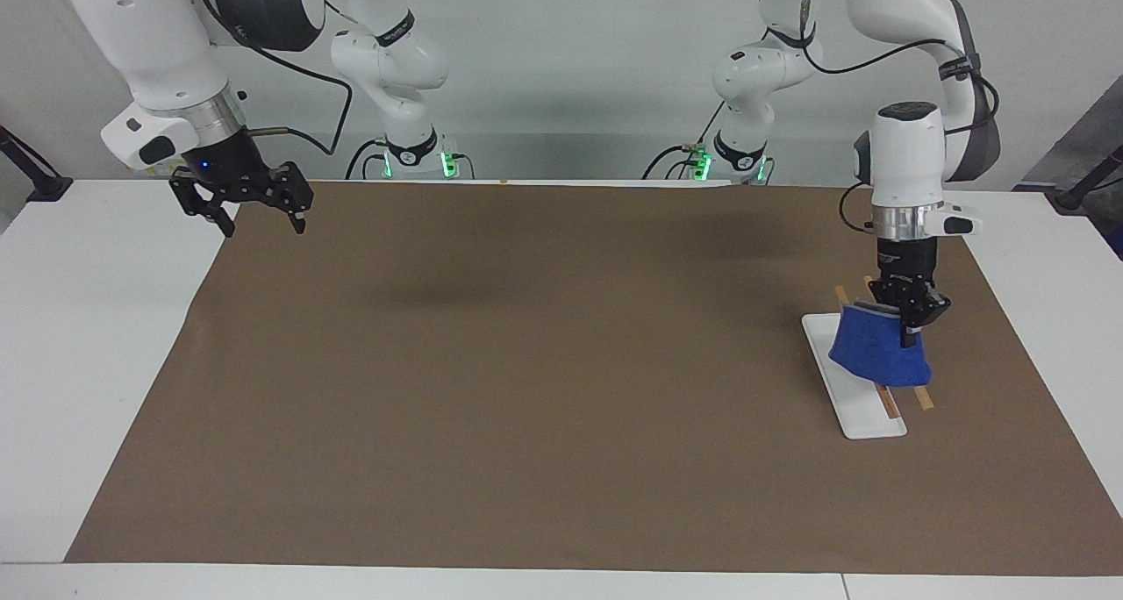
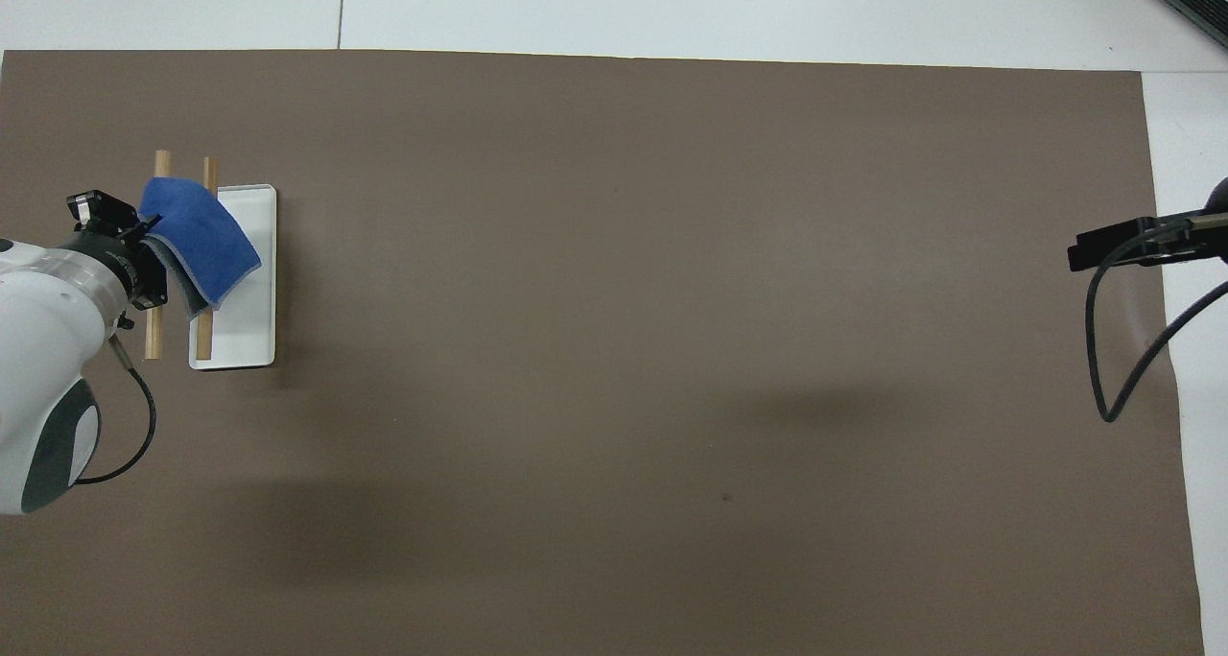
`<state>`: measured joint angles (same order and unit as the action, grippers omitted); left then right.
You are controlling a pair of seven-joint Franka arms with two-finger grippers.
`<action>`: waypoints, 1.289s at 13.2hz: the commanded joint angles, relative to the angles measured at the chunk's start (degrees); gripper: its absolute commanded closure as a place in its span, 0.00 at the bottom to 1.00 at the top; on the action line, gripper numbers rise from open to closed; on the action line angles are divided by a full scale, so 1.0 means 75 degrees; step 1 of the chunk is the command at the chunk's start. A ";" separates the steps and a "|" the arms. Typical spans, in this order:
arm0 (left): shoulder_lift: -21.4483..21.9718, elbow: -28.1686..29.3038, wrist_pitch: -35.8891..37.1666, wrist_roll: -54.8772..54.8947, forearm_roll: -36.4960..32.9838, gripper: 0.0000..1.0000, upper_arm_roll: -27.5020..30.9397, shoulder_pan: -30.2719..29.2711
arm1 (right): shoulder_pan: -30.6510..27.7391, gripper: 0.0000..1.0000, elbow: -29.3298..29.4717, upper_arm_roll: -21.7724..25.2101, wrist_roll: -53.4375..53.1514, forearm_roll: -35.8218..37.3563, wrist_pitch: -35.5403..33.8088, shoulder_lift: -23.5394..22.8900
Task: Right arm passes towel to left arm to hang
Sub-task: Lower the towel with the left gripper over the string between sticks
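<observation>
The tray (image 1: 864,420) is lying on the mat (image 1: 526,389) toward the left arm's end — two rods (image 2: 153,335) are held up over it, and the towel (image 1: 877,354) is hanging over them.

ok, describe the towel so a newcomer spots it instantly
Look at the left arm's end of the brown mat, where a white tray carries two wooden rods. The towel hangs over them from the left gripper. It is the only bright-blue fluffy thing there.
</observation>
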<state>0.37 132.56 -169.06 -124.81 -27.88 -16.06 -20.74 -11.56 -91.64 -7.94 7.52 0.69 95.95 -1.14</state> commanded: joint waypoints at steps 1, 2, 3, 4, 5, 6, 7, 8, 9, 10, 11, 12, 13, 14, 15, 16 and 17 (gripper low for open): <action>-0.0096 -0.0038 -0.0146 -0.0409 -0.0255 1.00 -0.0050 -0.0106 | -0.0040 0.00 -0.0332 -0.0030 0.0017 -0.0139 0.0261 0.0234; -0.0096 -0.0026 -0.0134 -0.0444 -0.0256 1.00 -0.0050 -0.0117 | -0.0040 0.00 -0.0391 -0.0054 0.0017 -0.0139 0.0296 0.0257; -0.0096 -0.0026 -0.0111 -0.0456 -0.0256 1.00 -0.0050 -0.0117 | -0.0040 0.00 -0.0473 -0.0066 0.0017 -0.0139 0.0354 0.0292; -0.0096 -0.0026 -0.0087 -0.0503 -0.0256 0.99 -0.0050 -0.0106 | -0.0040 0.00 -0.0508 -0.0066 0.0017 -0.0139 0.0366 0.0316; -0.0096 -0.0026 -0.0064 -0.0515 -0.0256 0.93 -0.0050 -0.0117 | -0.0040 0.00 -0.0509 -0.0077 0.0017 -0.0139 0.0355 0.0316; -0.0096 -0.0038 -0.0052 -0.0492 -0.0256 0.78 -0.0039 -0.0117 | -0.0040 0.10 -0.0509 -0.0066 0.0017 -0.0139 0.0366 0.0316; -0.0096 -0.0038 -0.0040 -0.0457 -0.0256 0.72 -0.0039 -0.0141 | -0.0040 0.24 -0.0509 -0.0066 0.0005 -0.0139 0.0355 0.0316; -0.0096 -0.0050 -0.0017 -0.0445 -0.0256 0.68 -0.0039 -0.0152 | -0.0040 0.35 -0.0509 -0.0066 0.0005 -0.0139 0.0355 0.0316; -0.0096 -0.0050 0.0122 -0.0433 -0.0256 0.52 -0.0039 -0.0153 | -0.0040 0.46 -0.0520 -0.0066 0.0005 -0.0139 0.0355 0.0316; -0.0096 -0.0084 0.0217 -0.0433 -0.0256 0.48 -0.0039 -0.0141 | -0.0040 0.54 -0.0520 -0.0066 0.0005 -0.0139 0.0355 0.0316; -0.0096 -0.0154 0.0322 -0.0444 -0.0256 0.48 -0.0039 -0.0129 | -0.0040 0.57 -0.0509 -0.0066 0.0005 -0.0139 0.0355 0.0316; -0.0107 -0.0271 0.0520 -0.0433 -0.0256 0.42 -0.0039 -0.0129 | -0.0040 0.57 -0.0509 -0.0066 -0.0065 -0.0139 0.0343 0.0316; -0.0119 -0.0446 0.0766 -0.0433 -0.0256 0.35 -0.0039 -0.0117 | -0.0040 0.57 -0.0509 -0.0077 -0.0193 -0.0139 0.0343 0.0316; -0.0177 -0.0564 0.1024 -0.0433 -0.0256 0.32 -0.0050 -0.0083 | -0.0040 0.53 -0.0509 -0.0066 -0.0241 -0.0139 0.0331 0.0328; -0.0166 -0.0647 0.1223 -0.0433 -0.0244 0.26 -0.0074 -0.0036 | -0.0040 0.44 -0.0520 -0.0077 -0.0253 -0.0139 0.0343 0.0328; -0.0143 -0.0694 0.1388 -0.0433 -0.0244 0.15 -0.0074 -0.0012 | -0.0040 0.37 -0.0509 -0.0077 -0.0241 -0.0139 0.0343 0.0316; -0.0108 -0.0717 0.1540 -0.0433 -0.0232 0.09 -0.0086 0.0000 | -0.0040 0.23 -0.0509 -0.0077 -0.0241 -0.0139 0.0343 0.0316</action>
<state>-0.08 128.88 -160.66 -126.88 -28.00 -16.42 -20.91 -11.56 -93.34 -8.30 6.50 0.64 97.12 -0.36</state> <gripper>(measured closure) 0.273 0.436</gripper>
